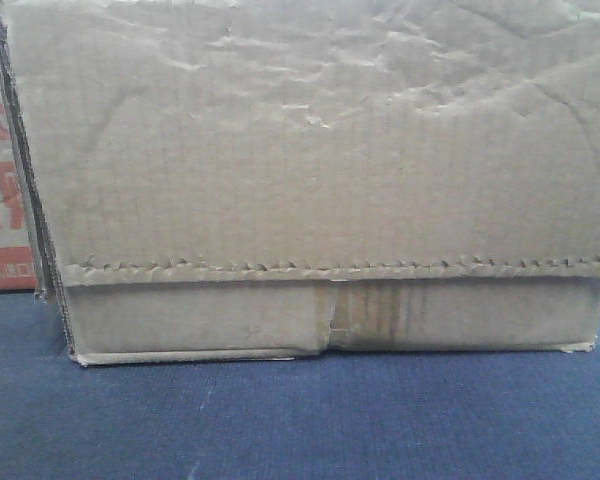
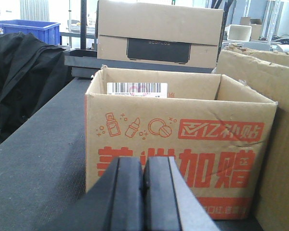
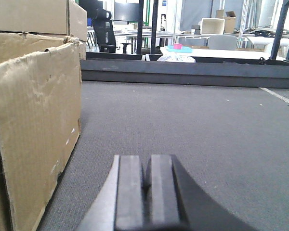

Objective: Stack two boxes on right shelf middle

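Note:
A plain tan cardboard box (image 1: 310, 180) with a wrinkled face, serrated flap edge and stained centre seam fills the front view, standing on blue carpet. Its side shows at the right edge of the left wrist view (image 2: 279, 134) and at the left of the right wrist view (image 3: 33, 130). My left gripper (image 2: 143, 166) is shut and empty, low over the dark surface, just before an open box with red print (image 2: 176, 139). My right gripper (image 3: 147, 163) is shut and empty, to the right of the tan box. A metal shelf is in view.
A closed carton with a dark panel (image 2: 159, 36) stands behind the red-printed box. Black cloth (image 2: 24, 82) lies at left, a blue bin (image 2: 31, 29) behind it. A raised dark ledge (image 3: 183, 72) crosses the far side, with an office chair (image 3: 103, 29) and tables beyond.

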Robot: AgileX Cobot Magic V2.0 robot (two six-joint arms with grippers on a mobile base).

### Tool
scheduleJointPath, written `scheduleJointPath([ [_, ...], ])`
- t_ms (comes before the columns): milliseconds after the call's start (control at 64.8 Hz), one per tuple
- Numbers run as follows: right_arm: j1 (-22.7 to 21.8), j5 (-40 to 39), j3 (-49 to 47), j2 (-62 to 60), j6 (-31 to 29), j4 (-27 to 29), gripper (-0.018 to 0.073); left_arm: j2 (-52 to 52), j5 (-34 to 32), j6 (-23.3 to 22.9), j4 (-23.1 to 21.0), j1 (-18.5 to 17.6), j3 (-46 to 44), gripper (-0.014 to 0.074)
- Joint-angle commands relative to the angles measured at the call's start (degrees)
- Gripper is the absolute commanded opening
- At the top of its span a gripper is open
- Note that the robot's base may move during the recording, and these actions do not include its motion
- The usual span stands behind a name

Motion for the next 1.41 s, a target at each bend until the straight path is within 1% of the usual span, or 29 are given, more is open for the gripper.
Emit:
scheduleJointPath([
  [0,-0.08,-1.25,-0.03,-0.22,0.11,-0.27,-0.0154,-0.26,-0.93,0.11,0.11,-0.21,-0.13,-0.0111],
  [664,-0.08,-1.25,-0.03,-0.22,0.11,-0.27,-0.0154,-0.26,-0.93,0.11,0.11,-0.21,-0.13,-0.0111],
  [819,-0.07,-2.98,-0.03,-0.22,0.11,-0.27,-0.0154,-0.26,-0.93,0.11,0.11,-0.21,-0.13,-0.0111],
  [1097,-0.07,-7.34,-0.03,-0.22,0.11,-0.27,-0.0154,-0.26,-5.78,0.11,0.11,-0.21,-0.13,-0.0111],
  [1174,-0.12,-10.11,-0.03,-0.22,0.11,-0.27,-0.0154,-0.26,-8.26,0.11,0.11,-0.21,-0.13,-0.0111],
  [1236,-0.12,-11.71,-0.03,-0.22,0.11,-0.27,-0.0154,-0.26,-8.49,0.11,0.11,-0.21,-0.13,-0.0111],
  [1297,-0.12,-10.45,-0.54,-0.22,0.11,-0.27,-0.0154,-0.26,-7.03,0.11,0.11,-0.21,-2.46,-0.0111],
  [1390,-0.12,-8.04,-5.42,-0.22,0.11,-0.27,-0.0154,-0.26,-3.79,0.11,0.11,-0.21,-8.21,-0.0111],
])
